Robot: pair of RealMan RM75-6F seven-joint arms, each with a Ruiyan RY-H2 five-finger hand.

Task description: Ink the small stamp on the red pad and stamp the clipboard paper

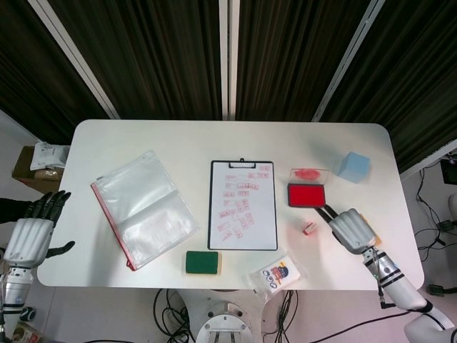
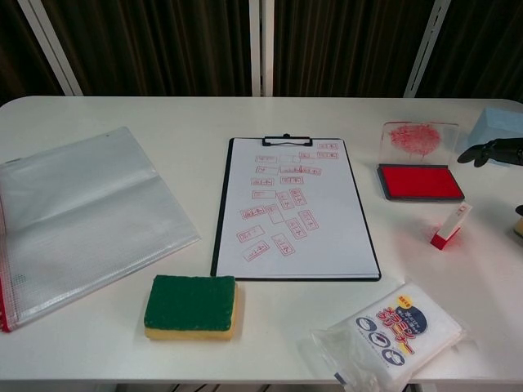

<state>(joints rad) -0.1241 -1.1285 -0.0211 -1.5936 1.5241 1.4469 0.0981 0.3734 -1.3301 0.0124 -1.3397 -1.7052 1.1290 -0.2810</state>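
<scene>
Fingers (image 1: 327,212) on your right hand (image 1: 350,230) are spread and empty, with the small stamp (image 1: 310,228) on the desk just left of them, below the red pad (image 1: 306,195), so that hand's way closer.
</scene>
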